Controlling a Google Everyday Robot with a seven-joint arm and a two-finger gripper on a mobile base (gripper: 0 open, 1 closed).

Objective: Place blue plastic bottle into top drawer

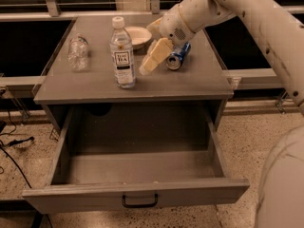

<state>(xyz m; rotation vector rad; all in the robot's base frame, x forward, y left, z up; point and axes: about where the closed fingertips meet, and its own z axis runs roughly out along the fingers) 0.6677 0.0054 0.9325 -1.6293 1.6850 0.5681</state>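
The upright blue plastic bottle point(122, 51), white-capped and white-labelled, stands just beside the end effector point(146, 66), grip state unclear.

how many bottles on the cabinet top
2: the blue plastic bottle standing centre-front, a dented unlabelled bottle at the left. The gripper is just right of the tall one.

Bottle point(122, 56) on cabinet top point(190, 82), claw point(151, 61) just right of it, can point(179, 58) beyond claw, top drawer point(137, 194) open below.

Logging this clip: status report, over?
Gripper above cabinet top, between blue plastic bottle and soda can. Bottle upright, not held. Top drawer open; nothing between gripper and bottle.
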